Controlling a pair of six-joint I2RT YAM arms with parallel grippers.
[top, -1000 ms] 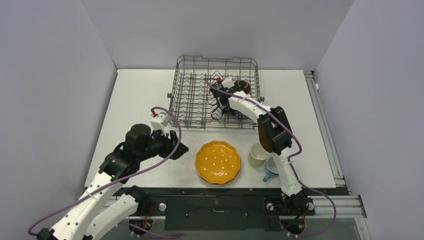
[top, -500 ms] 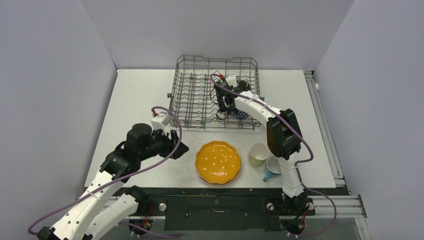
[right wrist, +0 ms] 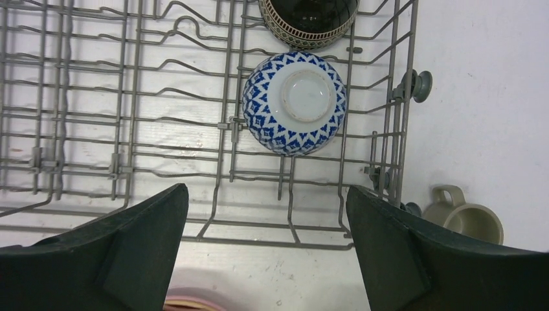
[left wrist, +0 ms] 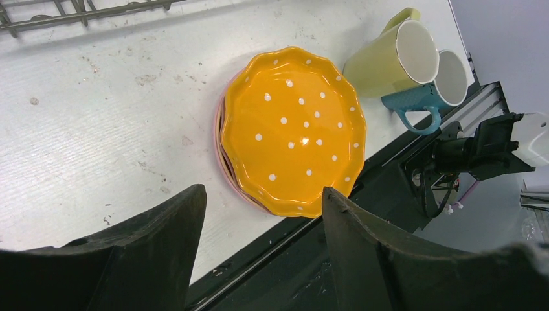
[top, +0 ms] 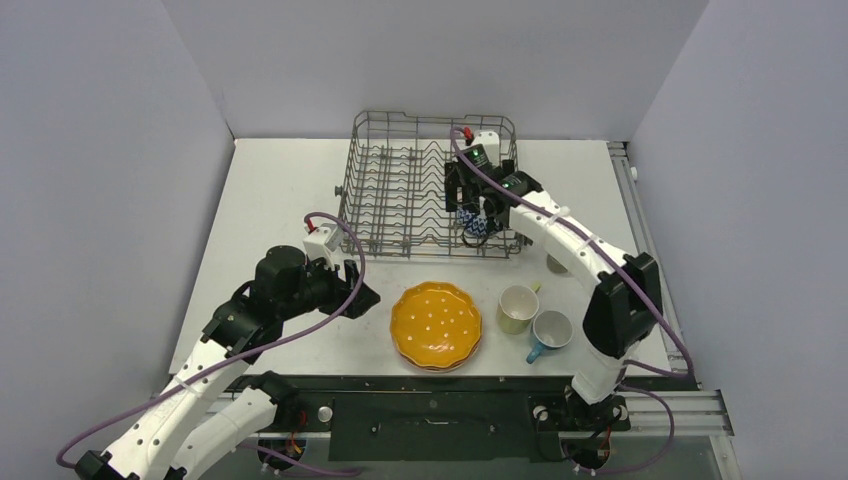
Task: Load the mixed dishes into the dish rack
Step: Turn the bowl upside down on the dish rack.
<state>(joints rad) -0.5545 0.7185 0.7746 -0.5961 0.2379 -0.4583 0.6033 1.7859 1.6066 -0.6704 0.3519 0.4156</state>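
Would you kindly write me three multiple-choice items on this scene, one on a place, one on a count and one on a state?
1. Where is the blue-white patterned bowl?
A. on the floor
B. in the dish rack
C. held in the air

2. How many mugs are on the table outside the rack?
A. one
B. two
C. three

3. How is the right gripper?
A. shut on a bowl
B. shut on a mug
C. open and empty

Answers:
1 B: the bowl sits among the rack's tines, next to the dark brown bowl.
2 C: the pale-yellow mug, the blue mug and the grey mug are all on the table.
3 C: its fingers are wide apart above the rack, with nothing between them.
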